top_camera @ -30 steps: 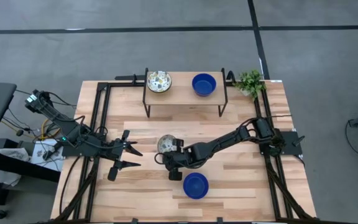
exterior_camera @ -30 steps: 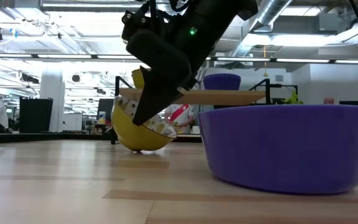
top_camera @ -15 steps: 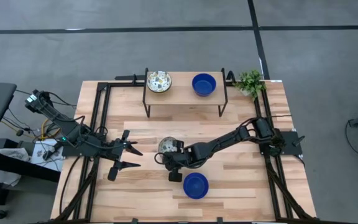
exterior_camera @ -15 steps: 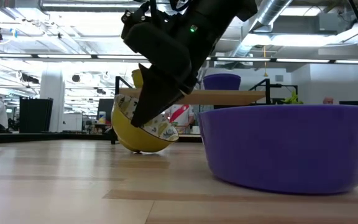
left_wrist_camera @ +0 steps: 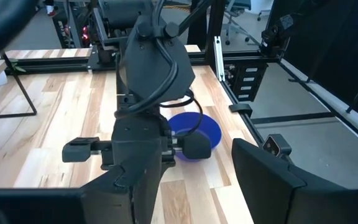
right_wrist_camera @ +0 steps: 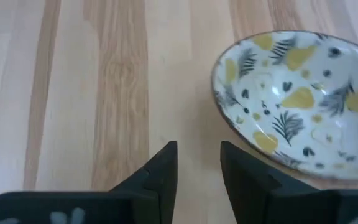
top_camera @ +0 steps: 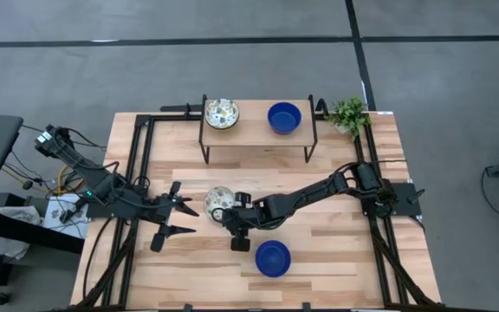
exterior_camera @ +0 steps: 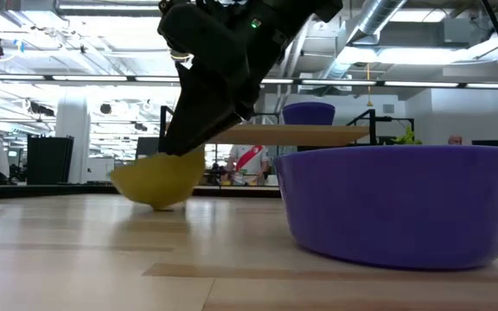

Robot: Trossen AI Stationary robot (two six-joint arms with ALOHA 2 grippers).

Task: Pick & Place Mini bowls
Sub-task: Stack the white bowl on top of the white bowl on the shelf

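A white mini bowl (top_camera: 218, 201) with yellow and dark leaf patterns sits tilted on the table, yellow outside in the low view (exterior_camera: 158, 177). My right gripper (right_wrist_camera: 199, 163) stands open just beside its near rim, with bare wood between the fingers. A blue mini bowl (top_camera: 273, 257) rests on the table nearer the front edge. My left gripper (top_camera: 177, 217) waits open at the table's left, pointing toward the bowls. A second patterned bowl (top_camera: 222, 113) and a second blue bowl (top_camera: 284, 117) stand on the raised shelf. My right gripper has nothing between its fingers. One finger (right_wrist_camera: 247, 171) stands right next to the patterned bowl's rim (right_wrist_camera: 244, 140), coming at it slanting down from the table's right. Whether that finger touches the rim, I cannot tell.
A wooden shelf on thin black legs (top_camera: 258, 132) spans the table's far middle. A small green potted plant (top_camera: 347, 114) stands at the far right corner. Black frame rails (top_camera: 141, 165) run along the left and right sides. The patterned bowl lies between the two arms.
My right gripper has opened and let go of the patterned bowl, and has shifted a little toward the table's left edge. The bowl, tilted in the fingers before, still sits tilted on the table, somewhat farther toward the left.
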